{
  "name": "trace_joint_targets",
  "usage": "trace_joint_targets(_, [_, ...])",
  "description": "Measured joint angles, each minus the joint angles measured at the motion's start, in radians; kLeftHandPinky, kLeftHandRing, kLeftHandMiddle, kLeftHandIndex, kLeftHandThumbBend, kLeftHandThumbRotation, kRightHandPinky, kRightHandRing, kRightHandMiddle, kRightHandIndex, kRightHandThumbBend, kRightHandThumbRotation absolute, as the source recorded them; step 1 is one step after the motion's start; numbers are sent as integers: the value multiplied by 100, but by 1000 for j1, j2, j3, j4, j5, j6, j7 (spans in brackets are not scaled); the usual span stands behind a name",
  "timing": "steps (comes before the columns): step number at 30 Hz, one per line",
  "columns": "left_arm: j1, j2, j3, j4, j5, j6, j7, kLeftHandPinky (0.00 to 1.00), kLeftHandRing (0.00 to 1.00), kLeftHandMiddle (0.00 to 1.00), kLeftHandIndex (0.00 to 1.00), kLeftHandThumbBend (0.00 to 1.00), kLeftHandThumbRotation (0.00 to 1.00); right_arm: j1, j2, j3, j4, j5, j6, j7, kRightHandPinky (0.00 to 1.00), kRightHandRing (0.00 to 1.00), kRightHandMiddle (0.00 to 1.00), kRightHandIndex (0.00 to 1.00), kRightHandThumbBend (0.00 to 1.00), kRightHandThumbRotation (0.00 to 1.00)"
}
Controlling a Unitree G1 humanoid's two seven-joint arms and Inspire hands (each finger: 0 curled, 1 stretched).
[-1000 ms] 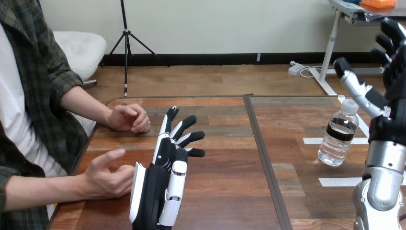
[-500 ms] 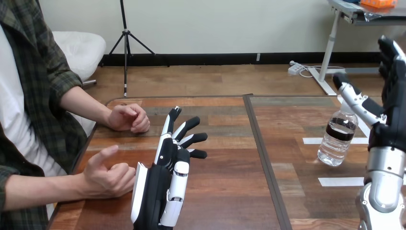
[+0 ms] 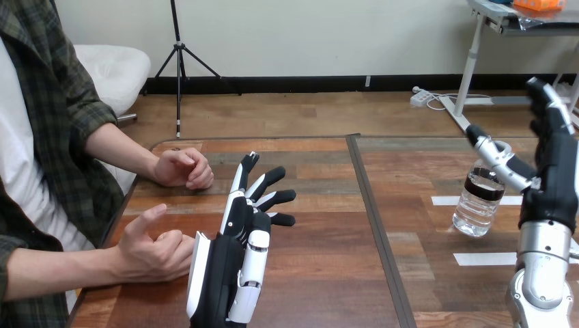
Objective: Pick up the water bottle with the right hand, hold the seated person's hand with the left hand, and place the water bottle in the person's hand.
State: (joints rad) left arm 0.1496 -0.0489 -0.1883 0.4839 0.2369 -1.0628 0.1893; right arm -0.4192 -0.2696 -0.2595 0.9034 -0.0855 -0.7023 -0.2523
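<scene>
Bottle (image 3: 476, 208) stands upright on the surface, far right. My right hand (image 3: 554, 178) is beside it, fingers apart, so I'd drop lower and wrap the body. Left hand (image 3: 232, 266) is spread too, just beside the person's near hand (image 3: 153, 249).

A test lab: tape strips (image 3: 481, 259) mark the wooden table (image 3: 328, 266).

right hand (image 3: 552, 171) lowered, nearer water bottle (image 3: 476, 206)

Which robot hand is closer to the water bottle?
The right hand. It is open, right beside the water bottle, thumb near its top. The left hand is far off, across the table, by the person's nearer hand.
</scene>
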Motion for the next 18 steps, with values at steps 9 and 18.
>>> trace_joint_targets(9, [0,0,-1,0,-3,0,-3,63,78,87,97,20,100,-23,-5,12,55,2,23,-5,93,92,89,85,66,0])
trace_joint_targets(18, [0,0,0,0,-9,0,-10,63,78,88,98,18,100,-46,-8,18,89,10,53,-3,93,93,90,85,68,1])
